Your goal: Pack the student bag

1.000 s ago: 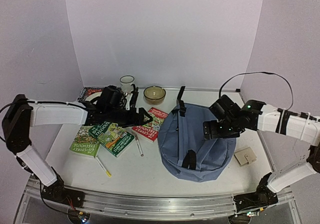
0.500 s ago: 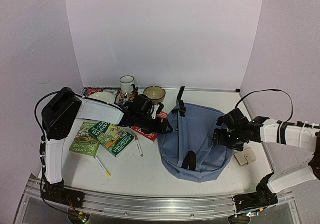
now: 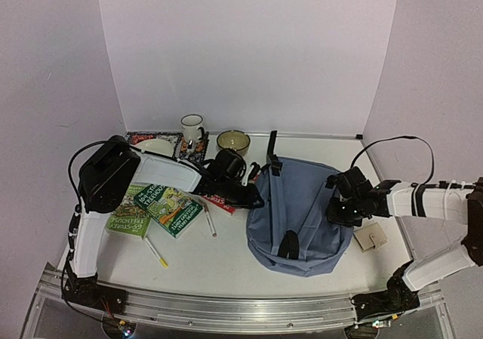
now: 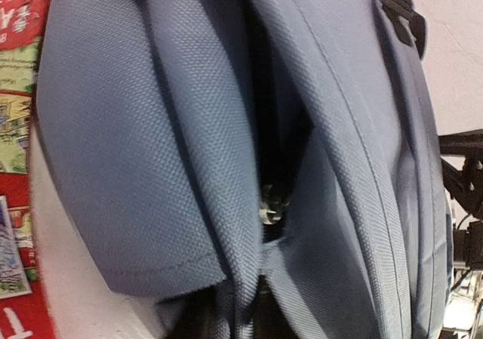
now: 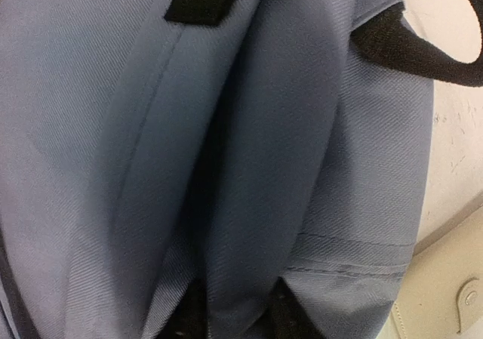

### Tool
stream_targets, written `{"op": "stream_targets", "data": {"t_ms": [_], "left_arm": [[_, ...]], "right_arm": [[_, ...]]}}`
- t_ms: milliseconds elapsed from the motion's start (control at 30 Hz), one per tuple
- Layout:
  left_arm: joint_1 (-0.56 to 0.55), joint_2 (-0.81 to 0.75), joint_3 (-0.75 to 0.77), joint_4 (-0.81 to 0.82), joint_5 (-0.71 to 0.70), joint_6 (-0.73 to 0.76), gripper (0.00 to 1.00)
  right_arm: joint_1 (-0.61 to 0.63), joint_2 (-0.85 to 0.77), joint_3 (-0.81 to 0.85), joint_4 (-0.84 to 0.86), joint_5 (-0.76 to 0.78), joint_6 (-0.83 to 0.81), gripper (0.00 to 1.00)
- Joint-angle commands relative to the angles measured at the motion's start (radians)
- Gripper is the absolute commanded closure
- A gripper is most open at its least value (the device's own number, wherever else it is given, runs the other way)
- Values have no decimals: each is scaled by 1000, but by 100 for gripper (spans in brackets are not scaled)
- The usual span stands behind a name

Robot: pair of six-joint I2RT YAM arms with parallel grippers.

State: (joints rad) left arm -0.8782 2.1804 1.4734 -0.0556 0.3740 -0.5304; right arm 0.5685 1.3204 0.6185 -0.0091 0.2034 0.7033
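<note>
While it lies flat on the right-centre of the counter (image 3: pixel 219 267), the student bag (image 3: pixel 302 211) is gripped from both sides. It is grey-blue fabric, with a black top strap (image 3: pixel 272 149) pointing at the back wall and a black loop (image 3: pixel 286 243) near the front edge.

Left end effector (image 3: pixel 255 197) is at the bag's left edge, clamped on a fold of bag fabric. The left wrist view shows cloth gathered into a ridge running down between the fingers, which are mostly hidden by the cloth.

Right end effector (image 3: pixel 338 212) is at the bag's right edge, also closed on a fold. The right wrist view shows a ridge of fabric pinched between two dark fingertips (image 5: pixel 285 318).

Just beside the bag on the right, near the right end effector: a flat beige wallet (image 3: pixel 370 237).

Left of the bag, under the left arm: a red book (image 3: pixel 223 201), partly covered. Further left are two overlapping green books (image 3: pixel 170 209), with a white pen (image 3: pixel 209 222) beside them and a yellow-tipped pen (image 3: pixel 155 252) nearer the front.

Back row by the wall: white mug (image 3: pixel 192 127), olive bowl (image 3: pixel 233 141), and a flat patterned item (image 3: pixel 139 138) in the back-left corner.
</note>
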Motion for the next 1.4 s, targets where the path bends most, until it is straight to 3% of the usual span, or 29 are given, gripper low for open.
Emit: {"op": "stream_targets", "data": {"t_ms": [0, 67, 367, 567, 900, 1200, 1300, 1367], "left_arm": [[-68, -113, 35, 51, 88, -19, 96], [-80, -167, 25, 61, 75, -25, 100], [-221, -395, -21, 101, -120, -26, 100], [-352, -465, -121, 189, -297, -51, 100], [-474, -331, -149, 302, -548, -92, 100], [-479, -205, -104, 395, -674, -163, 95], [-479, -171, -116, 402, -694, -197, 84], [-479, -192, -155, 404, -715, -216, 70]], "right_arm": [[10, -25, 67, 15, -32, -78, 99], [8, -30, 103, 1, -23, -117, 100], [7, -41, 417, -150, 75, -408, 100], [6, 85, 642, -181, 62, -630, 100], [5, 301, 759, -18, -38, -826, 100], [-7, 469, 827, 77, -110, -929, 100], [-15, 497, 840, 78, -117, -925, 80], [-15, 483, 821, 78, -117, -918, 70]]}}
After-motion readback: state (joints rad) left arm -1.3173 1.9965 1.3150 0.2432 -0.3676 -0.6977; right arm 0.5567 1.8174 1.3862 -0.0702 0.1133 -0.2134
